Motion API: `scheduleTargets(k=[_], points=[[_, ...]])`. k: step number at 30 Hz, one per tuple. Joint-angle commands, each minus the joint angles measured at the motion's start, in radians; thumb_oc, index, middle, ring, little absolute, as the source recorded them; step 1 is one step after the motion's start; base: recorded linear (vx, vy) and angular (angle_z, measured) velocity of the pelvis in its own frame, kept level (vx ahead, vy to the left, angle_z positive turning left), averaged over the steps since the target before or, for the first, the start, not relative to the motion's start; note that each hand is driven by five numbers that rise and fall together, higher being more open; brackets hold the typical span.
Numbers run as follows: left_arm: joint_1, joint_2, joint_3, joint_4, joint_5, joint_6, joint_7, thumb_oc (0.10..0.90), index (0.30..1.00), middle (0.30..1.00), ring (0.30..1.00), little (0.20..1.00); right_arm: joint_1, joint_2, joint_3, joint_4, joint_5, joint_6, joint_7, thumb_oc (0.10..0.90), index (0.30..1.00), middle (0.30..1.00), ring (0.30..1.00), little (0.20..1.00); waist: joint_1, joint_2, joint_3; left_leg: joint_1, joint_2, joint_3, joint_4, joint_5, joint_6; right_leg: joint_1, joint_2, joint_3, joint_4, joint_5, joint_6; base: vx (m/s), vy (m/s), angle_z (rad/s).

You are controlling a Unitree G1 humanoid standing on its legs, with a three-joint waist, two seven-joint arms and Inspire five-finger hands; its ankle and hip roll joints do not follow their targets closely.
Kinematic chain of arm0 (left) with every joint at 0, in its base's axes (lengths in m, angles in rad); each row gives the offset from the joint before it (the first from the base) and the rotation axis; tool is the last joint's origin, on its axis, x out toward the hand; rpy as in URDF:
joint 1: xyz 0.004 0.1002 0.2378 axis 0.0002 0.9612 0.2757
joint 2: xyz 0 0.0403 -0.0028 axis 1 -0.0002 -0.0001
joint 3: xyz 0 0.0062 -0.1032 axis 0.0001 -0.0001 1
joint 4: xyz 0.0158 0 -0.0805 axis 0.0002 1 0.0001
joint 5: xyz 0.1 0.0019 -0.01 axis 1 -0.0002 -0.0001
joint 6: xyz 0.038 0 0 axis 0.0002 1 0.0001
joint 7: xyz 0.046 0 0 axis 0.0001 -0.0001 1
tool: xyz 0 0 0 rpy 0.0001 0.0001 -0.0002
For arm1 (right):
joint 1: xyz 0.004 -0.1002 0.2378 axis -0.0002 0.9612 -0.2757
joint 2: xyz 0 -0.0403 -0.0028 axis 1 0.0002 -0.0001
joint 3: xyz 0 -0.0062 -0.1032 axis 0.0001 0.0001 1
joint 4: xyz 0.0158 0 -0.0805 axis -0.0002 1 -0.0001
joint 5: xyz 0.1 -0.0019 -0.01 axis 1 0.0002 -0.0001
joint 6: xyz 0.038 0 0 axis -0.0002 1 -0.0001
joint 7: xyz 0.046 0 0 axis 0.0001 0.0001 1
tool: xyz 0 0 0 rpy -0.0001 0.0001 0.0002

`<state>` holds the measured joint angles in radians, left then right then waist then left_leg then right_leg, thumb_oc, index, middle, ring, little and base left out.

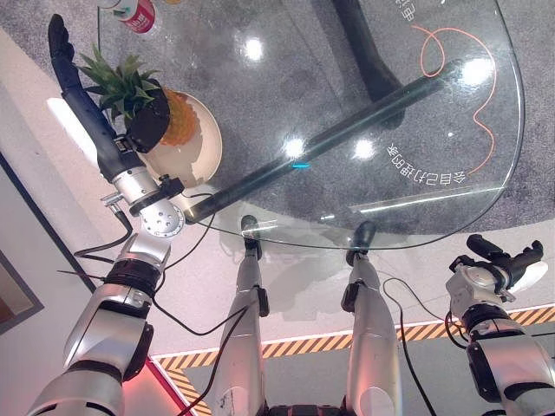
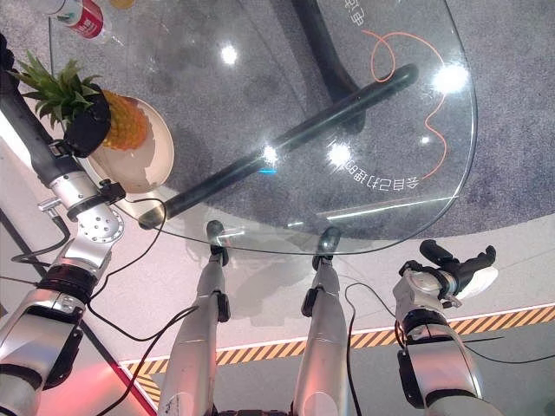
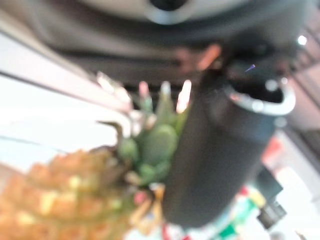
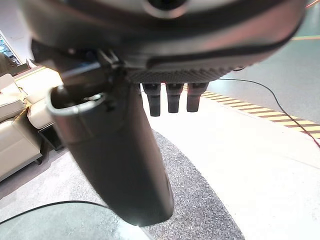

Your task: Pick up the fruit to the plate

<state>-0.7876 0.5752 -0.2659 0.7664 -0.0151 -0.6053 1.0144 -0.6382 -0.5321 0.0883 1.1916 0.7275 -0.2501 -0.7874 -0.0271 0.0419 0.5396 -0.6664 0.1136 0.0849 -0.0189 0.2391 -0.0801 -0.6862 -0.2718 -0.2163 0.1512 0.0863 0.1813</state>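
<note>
The pineapple (image 1: 173, 117) lies on the cream plate (image 1: 201, 152); the left robot hand (image 1: 143, 126) rests against it, fingers straight. The right robot hand (image 1: 512, 263) hangs off the glass tabletop (image 1: 364, 130), fingers relaxed.

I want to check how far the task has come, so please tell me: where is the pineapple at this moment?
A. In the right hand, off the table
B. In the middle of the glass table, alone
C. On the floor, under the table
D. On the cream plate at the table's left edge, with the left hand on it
D: the pineapple lies on the plate, and the left hand rests against its crown end.
</note>
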Motion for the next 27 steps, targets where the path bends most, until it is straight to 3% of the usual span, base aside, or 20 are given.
scheduleTargets(k=[1,27], points=[[-0.075,0.060,0.054,0.015,0.003,-0.087,0.057,0.800,0.900,0.900,0.900,0.900,0.027,-0.053,-0.012,0.039,0.008,-0.039,-0.051,0.800,0.900,0.900,0.900,0.900,0.043,-0.040,-0.020,0.009,0.047,-0.036,0.107,-0.120,-0.055,-0.016,0.005,0.026,0.010,0.052,0.021,0.00,0.000,0.00],[0.033,0.024,0.073,-0.031,-0.008,-0.109,0.033,0.800,0.900,0.900,0.900,0.900,0.049,-0.053,-0.033,0.031,-0.002,-0.050,-0.054,0.800,0.900,0.900,0.900,0.900,0.063,-0.025,-0.020,0.009,0.038,-0.045,0.105,-0.125,-0.049,-0.019,-0.006,0.015,0.015,0.052,0.025,0.00,0.000,0.00]])
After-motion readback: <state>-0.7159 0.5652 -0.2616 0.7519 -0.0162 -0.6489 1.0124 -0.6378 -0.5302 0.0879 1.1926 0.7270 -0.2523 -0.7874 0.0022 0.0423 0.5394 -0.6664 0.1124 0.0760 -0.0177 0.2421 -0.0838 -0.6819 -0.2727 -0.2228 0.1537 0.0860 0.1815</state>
